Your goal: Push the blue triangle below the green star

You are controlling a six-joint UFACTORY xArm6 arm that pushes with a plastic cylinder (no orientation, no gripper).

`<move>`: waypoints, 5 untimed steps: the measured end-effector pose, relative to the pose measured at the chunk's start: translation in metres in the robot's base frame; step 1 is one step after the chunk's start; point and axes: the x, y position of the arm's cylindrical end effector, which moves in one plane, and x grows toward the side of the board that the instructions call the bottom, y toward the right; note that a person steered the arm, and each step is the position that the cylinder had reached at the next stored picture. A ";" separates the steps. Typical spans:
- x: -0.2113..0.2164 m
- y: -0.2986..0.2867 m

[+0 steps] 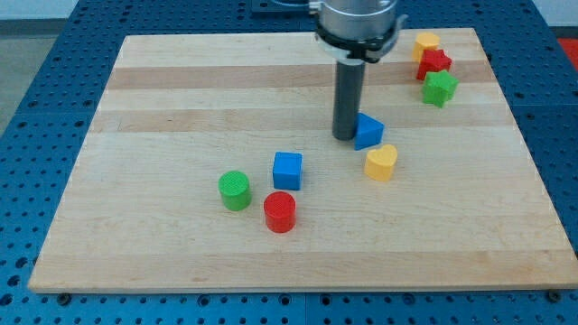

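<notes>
The blue triangle (pixel 368 131) lies on the wooden board (pixel 181 108) right of centre. My tip (pixel 344 137) stands at the triangle's left side, touching or nearly touching it. The green star (pixel 440 88) lies up and to the right of the triangle, near the board's top right corner. A red star (pixel 434 62) sits just above the green star, touching it or nearly so.
A yellow block (pixel 426 42) sits above the red star near the top edge. A yellow heart (pixel 381 162) lies just below and right of the triangle. A blue cube (pixel 287 170), a green cylinder (pixel 235 190) and a red cylinder (pixel 280 212) lie lower left of centre.
</notes>
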 end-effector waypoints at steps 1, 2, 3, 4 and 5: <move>0.000 0.027; 0.000 0.043; -0.001 0.085; 0.008 0.069; 0.029 0.053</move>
